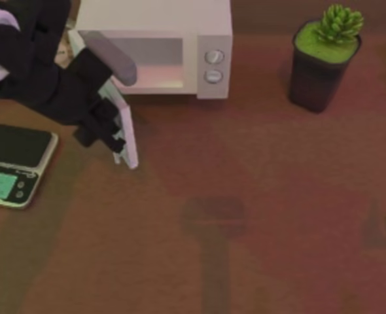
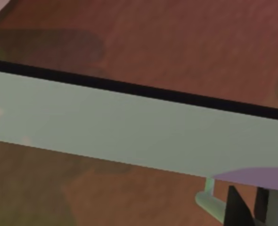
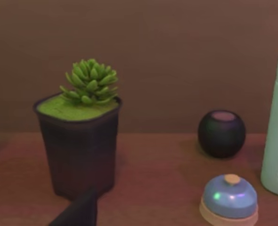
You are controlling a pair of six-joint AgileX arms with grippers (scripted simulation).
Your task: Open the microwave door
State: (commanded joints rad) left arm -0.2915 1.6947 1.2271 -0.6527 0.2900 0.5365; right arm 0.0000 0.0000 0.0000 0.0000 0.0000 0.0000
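Left arm swings the microwave door wide at the far left of the bench.

The microwave door [image 1: 129, 134] stands swung out toward the near side, roughly square to the microwave [image 1: 155, 39], whose cavity is exposed; the opening step looks almost done, and the next move likely calls for a short final pull, then release. The left claw [image 1: 111, 127] sits at the door's free edge, apparently clamped on the handle, though the pictures do not show the grip clearly enough to tell. The right arm is out of the overhead view, facing a potted plant [image 1: 325, 55].
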